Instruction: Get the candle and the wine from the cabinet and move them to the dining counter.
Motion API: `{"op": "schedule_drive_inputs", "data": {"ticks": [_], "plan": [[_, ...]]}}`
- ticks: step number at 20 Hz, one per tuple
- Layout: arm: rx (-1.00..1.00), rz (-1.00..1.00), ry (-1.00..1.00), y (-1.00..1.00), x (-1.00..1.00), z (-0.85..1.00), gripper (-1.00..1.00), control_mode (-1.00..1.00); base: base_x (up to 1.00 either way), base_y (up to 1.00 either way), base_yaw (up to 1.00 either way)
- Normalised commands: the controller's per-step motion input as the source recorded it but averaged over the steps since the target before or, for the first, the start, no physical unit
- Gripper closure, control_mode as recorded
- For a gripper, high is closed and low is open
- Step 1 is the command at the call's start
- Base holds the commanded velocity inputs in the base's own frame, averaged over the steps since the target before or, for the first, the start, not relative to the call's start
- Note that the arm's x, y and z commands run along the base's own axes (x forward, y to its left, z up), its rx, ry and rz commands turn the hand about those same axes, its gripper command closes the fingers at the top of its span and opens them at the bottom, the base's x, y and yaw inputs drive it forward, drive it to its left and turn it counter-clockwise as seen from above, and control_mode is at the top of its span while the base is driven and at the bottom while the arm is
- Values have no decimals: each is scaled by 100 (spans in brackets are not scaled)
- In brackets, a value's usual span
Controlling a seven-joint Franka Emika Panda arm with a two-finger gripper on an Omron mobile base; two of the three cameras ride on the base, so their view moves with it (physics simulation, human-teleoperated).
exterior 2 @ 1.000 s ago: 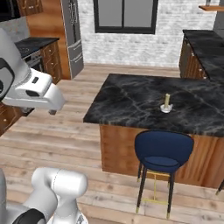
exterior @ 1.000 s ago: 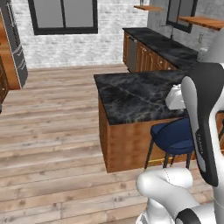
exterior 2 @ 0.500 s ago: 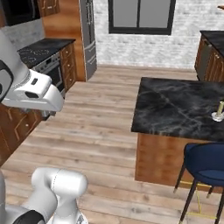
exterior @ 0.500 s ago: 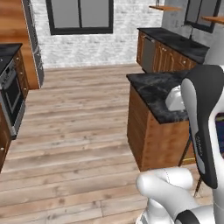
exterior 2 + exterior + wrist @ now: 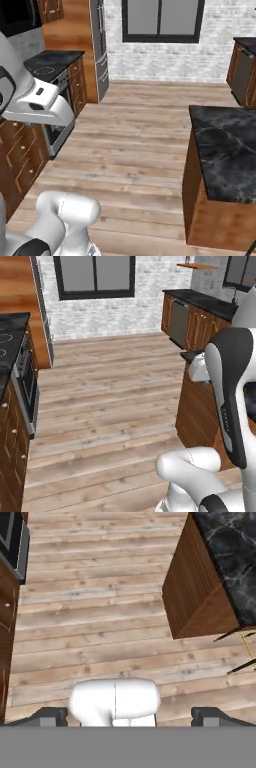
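Base swung left since earlier | dining counter [image 5: 225, 150] corner at right | floor [image 5: 110, 401] open | gripper [image 5: 129, 714] fingers wide apart

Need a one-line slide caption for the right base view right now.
Dining counter corner at right, stove at left, bare wood floor between.

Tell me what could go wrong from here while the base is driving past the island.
1. The dining counter sits close on the right; its corner is near the base, so a tight turn could clip it.
2. The gripper is open and holds nothing, and the fingers point at bare floor, so the wine run is still ahead.
3. The oven front narrows the aisle on the left.
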Motion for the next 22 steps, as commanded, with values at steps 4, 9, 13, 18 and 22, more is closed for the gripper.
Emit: {"op": "schedule_drive_inputs", "data": {"ticks": [4, 9, 13, 18, 22], "plan": [[0, 0, 0, 0, 0, 0, -100, 100, 100, 51, -1], [0, 0, 0, 0, 0, 0, -100, 100, 100, 6, -2], [0, 0, 0, 0, 0, 0, -100, 100, 100, -6, 0], [0, 0, 0, 0, 0, 0, -100, 100, 100, -1, -1], [0, 0, 0, 0, 0, 0, -100, 100, 100, -5, 0]]}}
